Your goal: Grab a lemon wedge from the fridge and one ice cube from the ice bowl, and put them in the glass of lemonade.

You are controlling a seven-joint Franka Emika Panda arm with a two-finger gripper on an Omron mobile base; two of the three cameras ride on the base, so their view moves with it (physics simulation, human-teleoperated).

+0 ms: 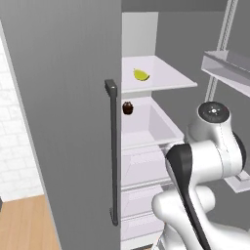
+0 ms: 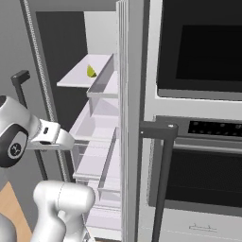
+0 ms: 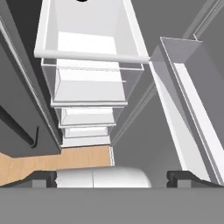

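- Gripper (image 3: 112,177) jaws spread wide, holding nothing, pointing down along the stacked fridge drawers (image 3: 89,87)
- Fridge (image 1: 63,122) has one door swung open, the other shut with its dark bar handle (image 1: 113,151) facing the base
- Lemon wedge (image 1: 141,74) lies on the upper white shelf (image 1: 166,78), near its front edge, well above the hand
- Small dark brown round thing (image 1: 128,108) sits one level lower, toward the back, midway across
- Risk: hand is aimed low, so reaching up could clip the shelf lip or the open door's bins (image 2: 101,87)
- Risk: wedge is tiny, wide jaws may nudge it back or pinch air
- Risk: grabbing the brown thing instead
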